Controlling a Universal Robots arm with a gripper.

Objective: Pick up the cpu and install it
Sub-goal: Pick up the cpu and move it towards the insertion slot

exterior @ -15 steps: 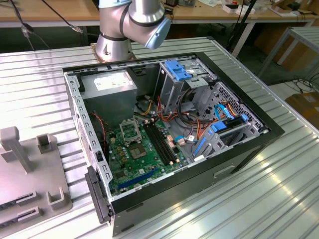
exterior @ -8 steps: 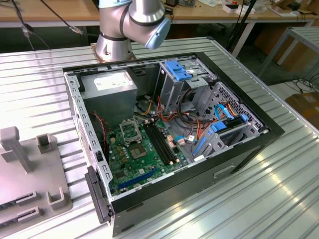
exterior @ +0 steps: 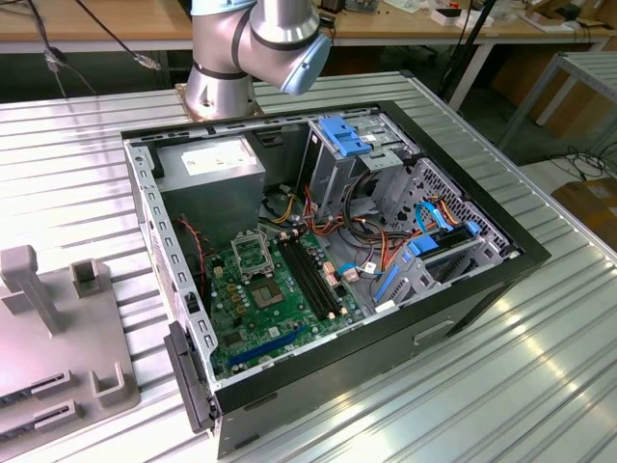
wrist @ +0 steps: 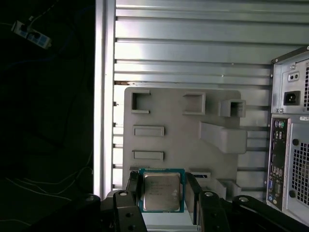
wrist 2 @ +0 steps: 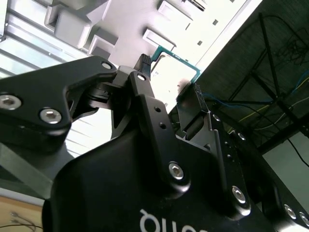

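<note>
The gripper (wrist: 162,186) is clamped on the cpu (wrist: 161,191), 2 fingers (wrist: 131,193) on opposite edges, holding it flat and well above the grey parts tray (wrist: 183,130). The open computer case (exterior: 453,309) stands beside the tray. Its socket (exterior: 253,253) sits on the green motherboard (exterior: 260,313), crowded by cables (exterior: 362,236) and memory slots (exterior: 308,275).

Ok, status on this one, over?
Black gripper shut on small silvery-grey square cpu, held above the pale grey plastic fixture tray. Metal-framed socket in the open computer case not yet filled. Nothing seen blocking.
</note>
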